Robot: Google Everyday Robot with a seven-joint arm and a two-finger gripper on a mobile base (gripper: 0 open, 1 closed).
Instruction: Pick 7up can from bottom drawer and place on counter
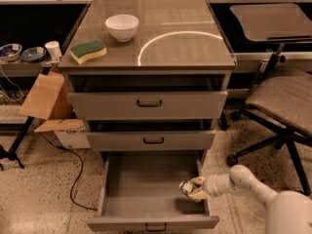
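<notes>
The bottom drawer (146,179) is pulled open, showing its plain grey floor. The 7up can (186,186) is held up over the drawer's right side, near the front, with a shiny silver end facing left. My gripper (196,188) reaches in over the drawer's right wall from the white arm at lower right, and its fingers close around the can. The counter (185,52) is the glossy grey-brown cabinet top with a bright ring reflection.
A white bowl (122,27) and a green-yellow sponge (88,50) sit on the counter's left part. Two shallower drawers (148,104) are slightly open above. An office chair (285,106) stands at right. Cardboard boxes (46,96) and a cable lie at left.
</notes>
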